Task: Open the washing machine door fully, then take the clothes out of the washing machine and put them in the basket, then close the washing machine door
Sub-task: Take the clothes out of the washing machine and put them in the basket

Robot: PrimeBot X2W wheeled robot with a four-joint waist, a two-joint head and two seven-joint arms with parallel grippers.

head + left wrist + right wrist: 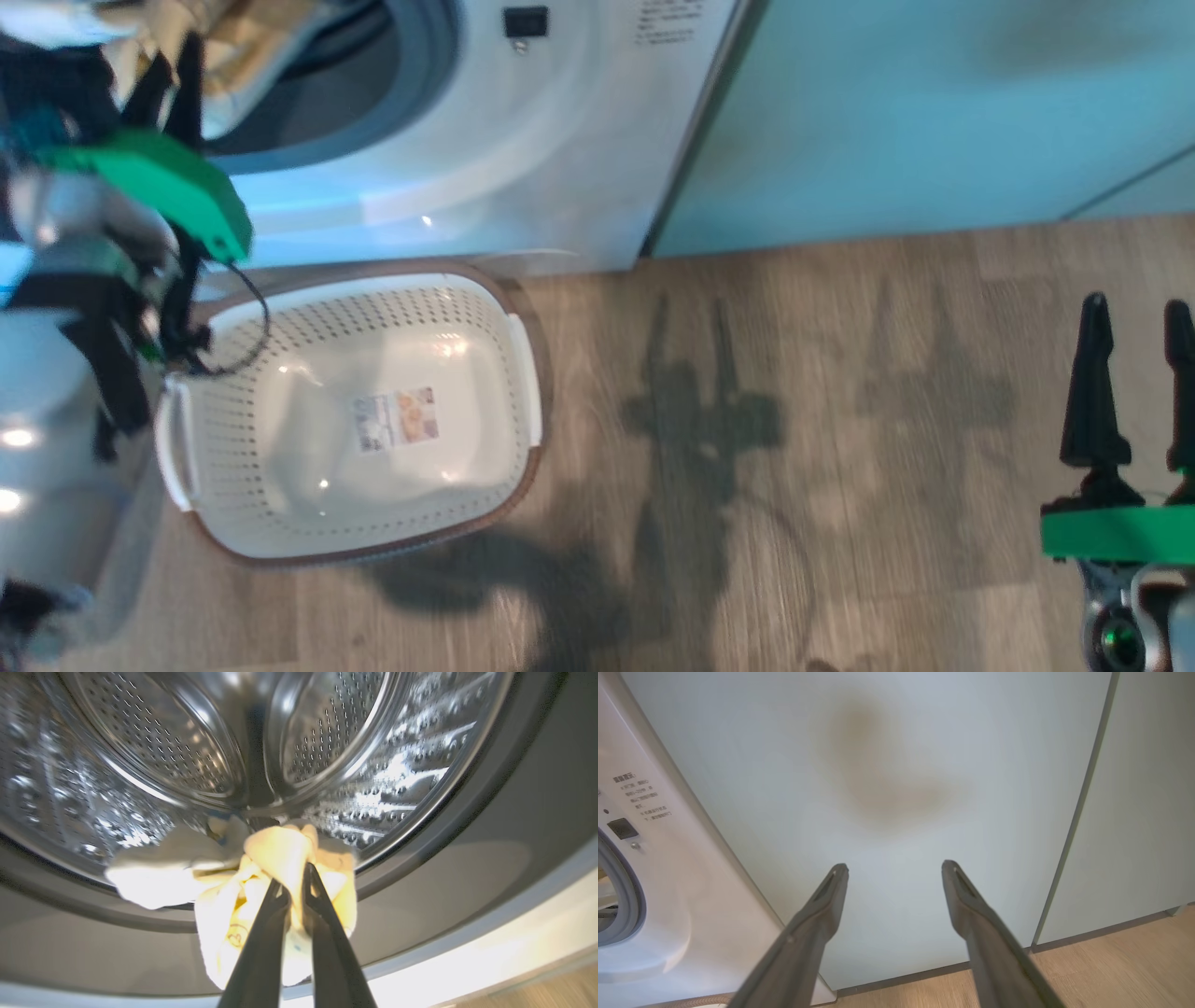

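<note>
The clothes [280, 858], a small bundle of pale-yellow and cream cloth, lie at the front edge of the steel drum [154, 751] of the washing machine [485, 168]. One part hangs down over the grey rim [467, 826] of the opening. The left gripper [295, 879] reaches into this opening, and its two dark fingers are pressed together on a fold of the yellow cloth, so it grips the clothes. A cream piece spreads to the side of the fingers; it seems to be a separate garment, but the glare makes this hard to say.

The basket [308, 322] stands on the wooden floor [840, 420], just beside the lower front edge of the washing machine and below the opening. Nothing lies in it, and the label [397, 420] on its bottom shows.

The right gripper [1136, 308] is well apart from them, at the right edge of the head view. Its fingers stand wide apart and hold nothing. In its wrist view they point at a pale green cabinet panel [901, 788] next to the washing machine.
</note>
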